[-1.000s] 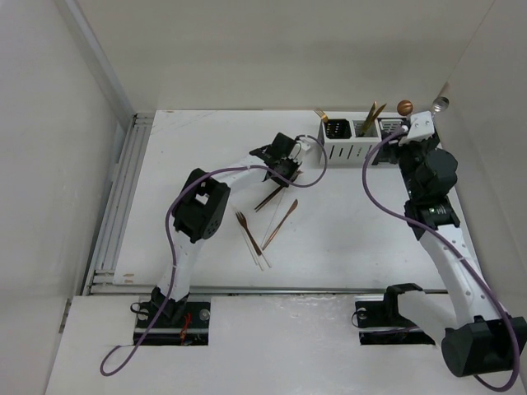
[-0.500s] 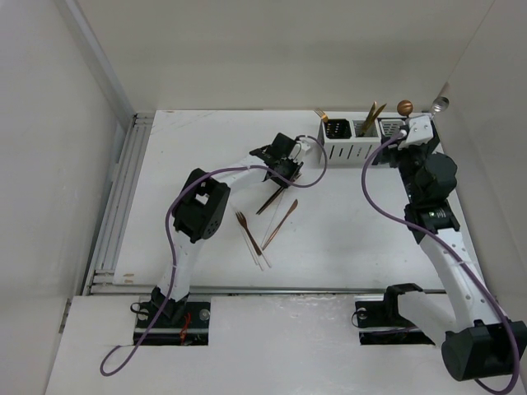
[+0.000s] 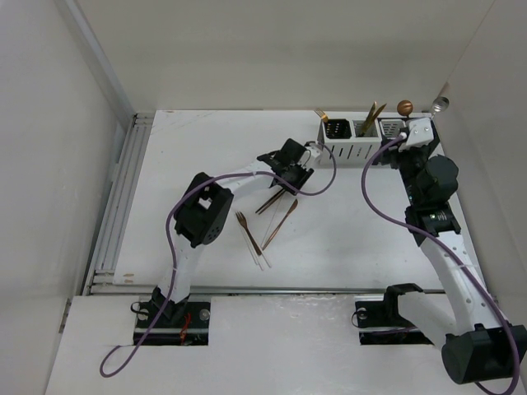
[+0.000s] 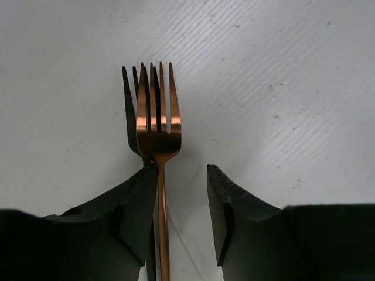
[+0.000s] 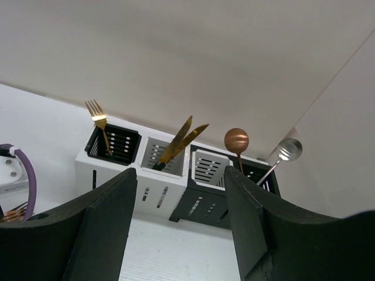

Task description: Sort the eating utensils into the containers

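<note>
Four square slotted cutlery boxes (image 5: pixel 153 196), two white and two black, are joined in one row. Five utensils stand in them: one gold fork (image 5: pixel 98 119), two gold knives (image 5: pixel 174 140), one round copper spoon (image 5: pixel 236 140) and one silver spoon (image 5: pixel 289 149). Outside the boxes are two all-copper forks and one slim copper piece (image 3: pixel 280 222). A white handle may lie on the tabletop (image 3: pixel 354 230), but it is too thin to tell.

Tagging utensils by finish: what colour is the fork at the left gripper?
Copper. The fork shows best in the left wrist view.
</note>
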Tool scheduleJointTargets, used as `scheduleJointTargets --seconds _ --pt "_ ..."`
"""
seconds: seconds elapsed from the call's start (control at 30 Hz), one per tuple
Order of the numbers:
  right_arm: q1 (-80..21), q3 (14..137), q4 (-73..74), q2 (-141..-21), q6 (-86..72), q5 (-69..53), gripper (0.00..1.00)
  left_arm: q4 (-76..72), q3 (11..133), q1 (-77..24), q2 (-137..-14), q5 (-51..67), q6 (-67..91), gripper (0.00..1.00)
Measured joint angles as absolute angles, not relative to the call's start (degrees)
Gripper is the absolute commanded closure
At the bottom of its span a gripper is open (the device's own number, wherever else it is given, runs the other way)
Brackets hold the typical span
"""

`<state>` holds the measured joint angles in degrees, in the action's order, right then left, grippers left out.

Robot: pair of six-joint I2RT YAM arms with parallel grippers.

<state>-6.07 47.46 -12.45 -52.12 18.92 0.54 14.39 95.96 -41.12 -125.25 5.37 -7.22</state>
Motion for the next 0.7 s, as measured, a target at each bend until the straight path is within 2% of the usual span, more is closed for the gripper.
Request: scheduleJointTargets --seconds 0.07,0.27,0.7 --pt "-6.07 47.0 -12.38 -51.79 19.05 0.54 0.33 14.39 95.96 -41.52 -124.97 5.06 -7.2 0.62" --pt "-6.07 46.65 -12.38 -51.46 19.55 0.58 0.32 14.41 95.96 -41.67 -124.14 4.67 -7.16 0.72" --pt "-6.07 46.0 -12.4 -50.26 20.78 1.65 0.31 14.44 94.17 -41.01 -123.92 5.58 -6.63 0.7"
